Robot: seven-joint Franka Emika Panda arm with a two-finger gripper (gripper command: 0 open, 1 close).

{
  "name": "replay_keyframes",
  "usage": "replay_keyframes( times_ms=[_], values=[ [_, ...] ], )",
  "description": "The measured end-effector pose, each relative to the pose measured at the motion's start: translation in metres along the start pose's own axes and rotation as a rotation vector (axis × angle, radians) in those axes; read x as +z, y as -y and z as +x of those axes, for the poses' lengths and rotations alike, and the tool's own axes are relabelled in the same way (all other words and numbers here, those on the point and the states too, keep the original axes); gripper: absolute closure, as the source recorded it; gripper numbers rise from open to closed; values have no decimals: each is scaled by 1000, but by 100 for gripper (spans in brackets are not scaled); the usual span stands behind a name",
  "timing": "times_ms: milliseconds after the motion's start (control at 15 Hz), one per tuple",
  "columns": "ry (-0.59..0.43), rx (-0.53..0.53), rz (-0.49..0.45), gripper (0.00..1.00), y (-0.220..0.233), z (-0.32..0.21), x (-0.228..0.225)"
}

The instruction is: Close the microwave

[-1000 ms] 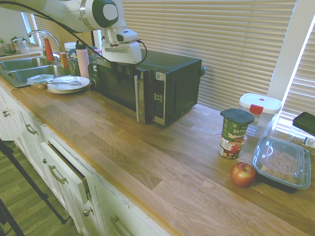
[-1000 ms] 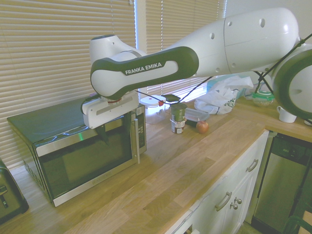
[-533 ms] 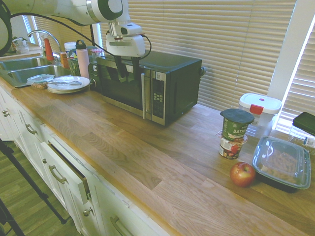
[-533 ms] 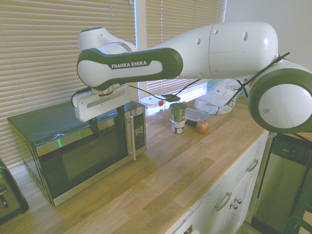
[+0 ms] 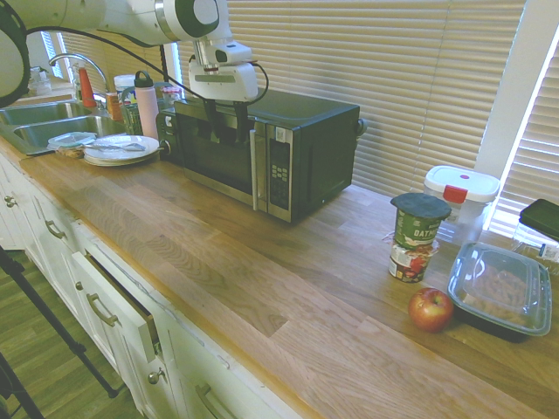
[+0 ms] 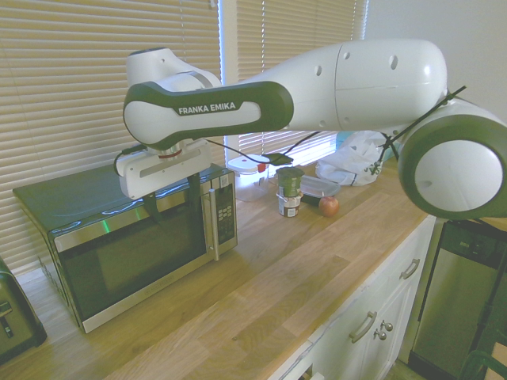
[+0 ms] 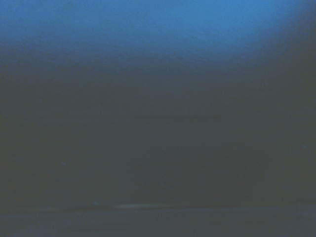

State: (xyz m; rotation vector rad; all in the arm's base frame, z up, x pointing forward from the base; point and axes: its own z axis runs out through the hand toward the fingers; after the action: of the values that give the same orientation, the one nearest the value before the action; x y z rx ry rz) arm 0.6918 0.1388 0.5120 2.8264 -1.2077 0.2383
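In the first exterior view, a stack of plates sits at 10 o'clock on the wooden table. To its right, the robot's tool, spread and grasping nothing, hangs at 11 o'clock before the dark door of the microwave, parked near 12. The door looks flush beside its silver handle; closing appears essentially done, leaving perhaps a last seating push and a retreat.
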Motion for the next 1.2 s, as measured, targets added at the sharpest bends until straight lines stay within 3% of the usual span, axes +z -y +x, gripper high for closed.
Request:
replay_keyframes(
  times_ms=[533,867,1200],
  values=[
    [77,-114,-16,0,-71,-39,4],
    [130,-114,-18,0,-140,-46,44],
    [120,-65,-8,0,-223,-60,67]
  ],
)
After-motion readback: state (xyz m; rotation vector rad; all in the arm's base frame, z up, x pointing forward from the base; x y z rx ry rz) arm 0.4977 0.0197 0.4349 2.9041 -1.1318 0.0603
